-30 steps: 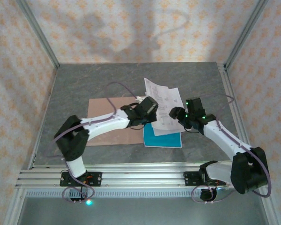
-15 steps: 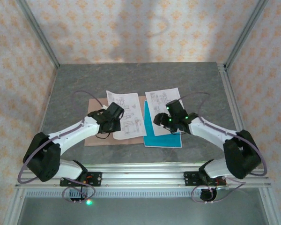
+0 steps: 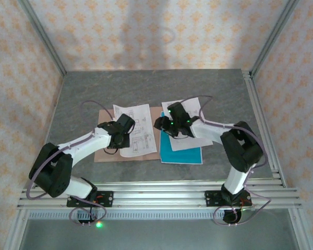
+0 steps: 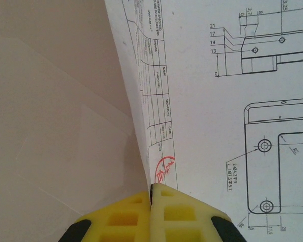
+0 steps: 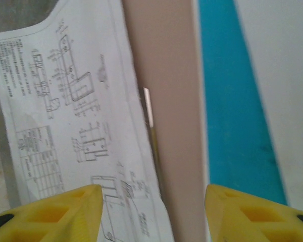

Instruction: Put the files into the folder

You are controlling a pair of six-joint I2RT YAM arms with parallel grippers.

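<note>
On the grey stone-patterned surface (image 3: pixel 94 94), the flat pinkish-brown card folder (image 3: pixel 103 117) lies left of centre. One white printed sheet (image 3: pixel 141 117) lies on it. The teal-blue sheet (image 3: pixel 180 155) and a second white sheet (image 3: pixel 181 144) lie right of centre, beside the folder, so I judge most of the filing is left to do.

The left wrist view shows the left pincer (image 4: pixel 151 201) clamped on the first sheet's edge. The right wrist view shows the right pincer (image 5: pixel 151 212) with fingers apart and nothing held, above the folder's small metal clip (image 5: pixel 147 106).
</note>
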